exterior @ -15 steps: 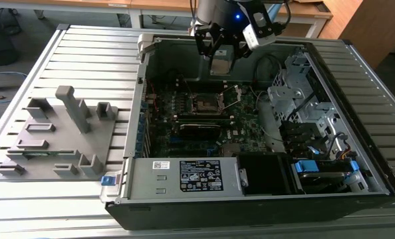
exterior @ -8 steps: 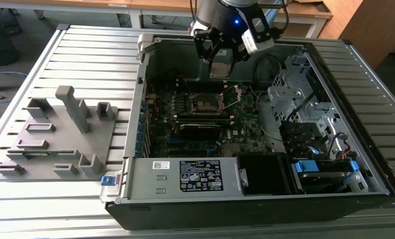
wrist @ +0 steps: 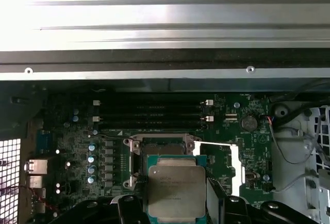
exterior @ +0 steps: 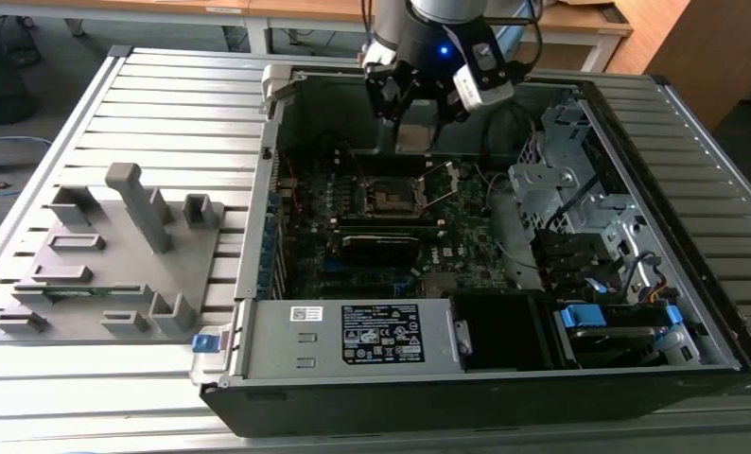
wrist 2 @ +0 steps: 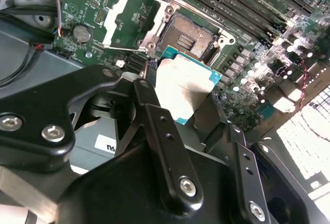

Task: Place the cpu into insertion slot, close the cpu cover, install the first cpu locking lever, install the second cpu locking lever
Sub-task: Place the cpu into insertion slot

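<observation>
My gripper (exterior: 413, 123) hangs inside the open computer case, shut on the cpu (exterior: 413, 139), a small flat square chip with a dull metal top. In both wrist views the cpu (wrist 2: 183, 87) (wrist: 177, 187) sits between the black fingers (wrist 2: 149, 100), held a little above the board and offset to one side of the insertion slot (wrist 2: 188, 41) (wrist: 164, 149). The insertion slot (exterior: 394, 197) is bare, its dark contact field showing. The cpu cover (wrist 2: 129, 20) (wrist: 234, 157) (exterior: 442, 184) stands swung open beside the slot.
Long black memory slots (wrist: 149, 113) run beside the socket. A silver box with a white label (exterior: 350, 333) lies at the case's near side, with a drive cage and cables (exterior: 565, 184) on the exterior view's right. A grey fixture block (exterior: 111, 255) stands on the slatted table.
</observation>
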Controlling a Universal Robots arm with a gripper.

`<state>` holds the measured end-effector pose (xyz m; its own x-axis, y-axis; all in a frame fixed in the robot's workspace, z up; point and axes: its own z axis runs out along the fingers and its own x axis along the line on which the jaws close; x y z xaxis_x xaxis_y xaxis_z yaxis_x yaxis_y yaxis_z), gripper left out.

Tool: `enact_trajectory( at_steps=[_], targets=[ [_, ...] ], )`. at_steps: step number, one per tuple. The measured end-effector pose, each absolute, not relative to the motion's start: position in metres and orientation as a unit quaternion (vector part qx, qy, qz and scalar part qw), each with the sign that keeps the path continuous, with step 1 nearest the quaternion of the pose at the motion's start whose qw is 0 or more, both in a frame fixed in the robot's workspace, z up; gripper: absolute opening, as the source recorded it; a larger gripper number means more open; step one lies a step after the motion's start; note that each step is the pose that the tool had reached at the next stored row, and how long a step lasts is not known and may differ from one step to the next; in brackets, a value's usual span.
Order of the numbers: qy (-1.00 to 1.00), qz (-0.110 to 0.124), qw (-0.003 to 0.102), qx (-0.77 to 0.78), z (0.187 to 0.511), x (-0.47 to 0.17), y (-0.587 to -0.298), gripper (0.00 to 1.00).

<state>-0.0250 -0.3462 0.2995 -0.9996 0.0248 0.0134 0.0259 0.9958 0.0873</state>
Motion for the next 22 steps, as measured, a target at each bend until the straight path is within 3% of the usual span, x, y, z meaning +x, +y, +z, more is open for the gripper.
enact_trajectory(
  at_steps=[22],
  targets=[
    [-0.999, -0.043, 0.005, -0.013, 0.278, -0.028, -0.346, 0.54]
  ],
)
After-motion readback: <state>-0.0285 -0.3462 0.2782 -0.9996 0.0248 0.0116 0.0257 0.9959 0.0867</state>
